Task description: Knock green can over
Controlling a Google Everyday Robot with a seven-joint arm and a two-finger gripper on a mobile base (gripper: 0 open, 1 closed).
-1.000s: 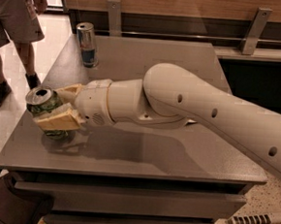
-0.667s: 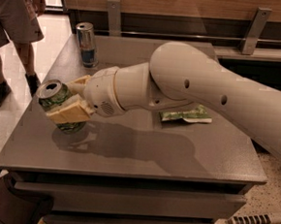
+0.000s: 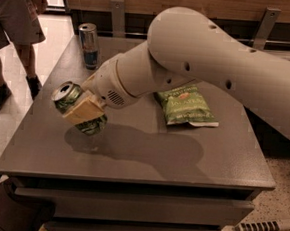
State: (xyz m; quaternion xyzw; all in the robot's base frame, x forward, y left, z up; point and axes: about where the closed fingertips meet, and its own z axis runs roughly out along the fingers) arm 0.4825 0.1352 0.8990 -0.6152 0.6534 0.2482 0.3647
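The big white arm (image 3: 214, 58) swept in from the right of the frame and filled most of the upper half. Under it stood the grey bench (image 3: 146, 163), taking up the middle and the bottom. A person in shorts (image 3: 12, 22) stood at the upper left, beside the bench. A flat green chip bag (image 3: 186, 105) lay near the centre, with the arm's elbow above it. A slim blue-and-silver can (image 3: 89, 45) stood upright at the bench's far left corner, well apart from the rest.

The jaws were at the left of the frame, closed across the middle of the green can (image 3: 93, 124). One tan finger (image 3: 85, 112) crossed its near side and the other was hidden behind it. The can leaned hard, its silver top toward the upper left and its base just above its own shadow on the bench.

I took it for thin metal, smooth and rather slippery, and easy to dent if squeezed hard. Whether it was full I couldn't tell. A hold round the mid-body looked right, and being round, it seemed likely to roll once laid down
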